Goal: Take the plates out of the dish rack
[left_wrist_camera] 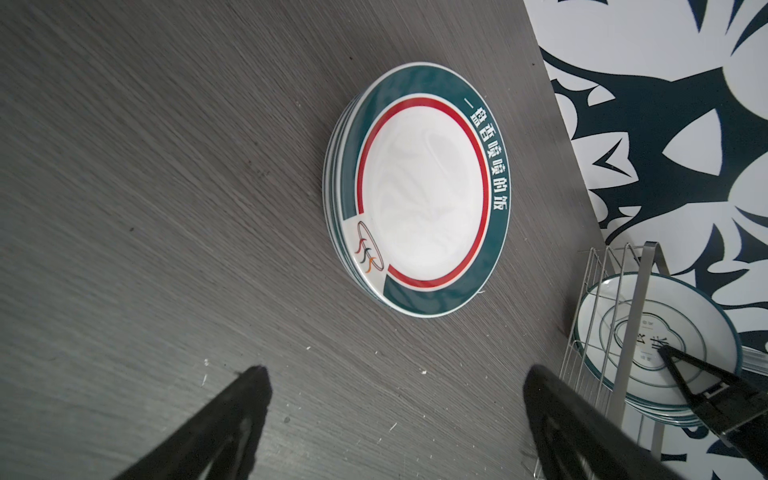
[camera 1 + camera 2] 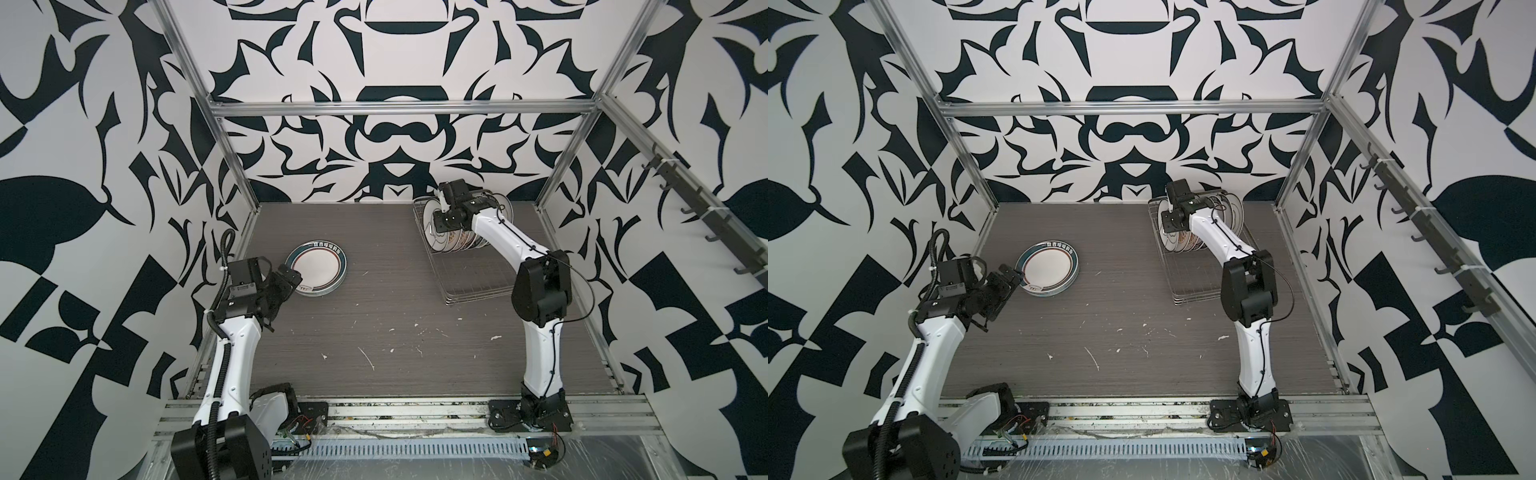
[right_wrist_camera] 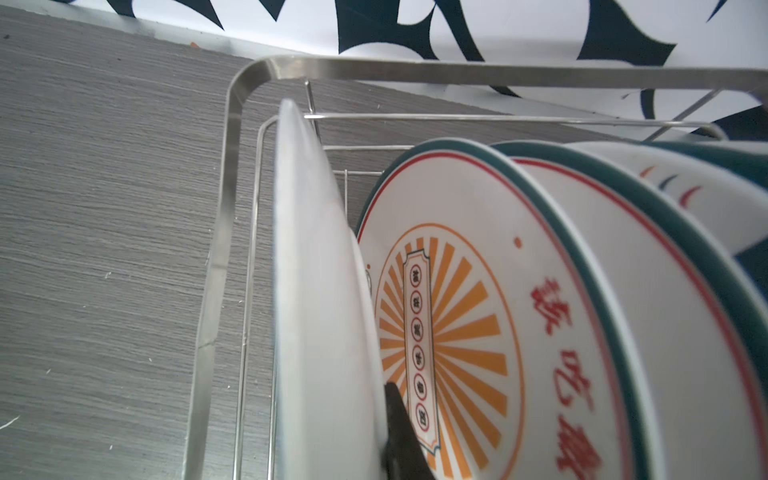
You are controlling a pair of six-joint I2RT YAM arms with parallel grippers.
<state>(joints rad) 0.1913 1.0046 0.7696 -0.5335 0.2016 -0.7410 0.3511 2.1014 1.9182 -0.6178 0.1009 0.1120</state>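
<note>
Several teal-rimmed plates (image 2: 319, 270) lie stacked flat on the left half of the grey wood-grain table (image 2: 374, 340). The top one shows a red inner ring, white lettering on its rim and a small bowl emblem. Left gripper (image 1: 395, 415): hovers just beside the stack's near edge, jaws spread wide, holding nothing. Dish rack (image 2: 469, 274): silver wire, at the far right of the table near the back wall; the near half is bare, the far half filled. Racked plates (image 2: 1200, 237): a close row standing on edge between the prongs. Front plate (image 1: 648, 332): white, thin teal rim, cloud-shaped emblem with dark lettering; it stands at the left end of the row, facing the open table and the stack. Right gripper (image 2: 434, 228): reaches down over the row, jaws drawn narrow on the front plate's upper part, one finger (image 1: 685, 370) on its face, the other finger (image 3: 399, 432) between its back and the sunburst plate (image 3: 453, 332) next behind. White flecks (image 2: 368, 357): scattered over the near table.
</note>
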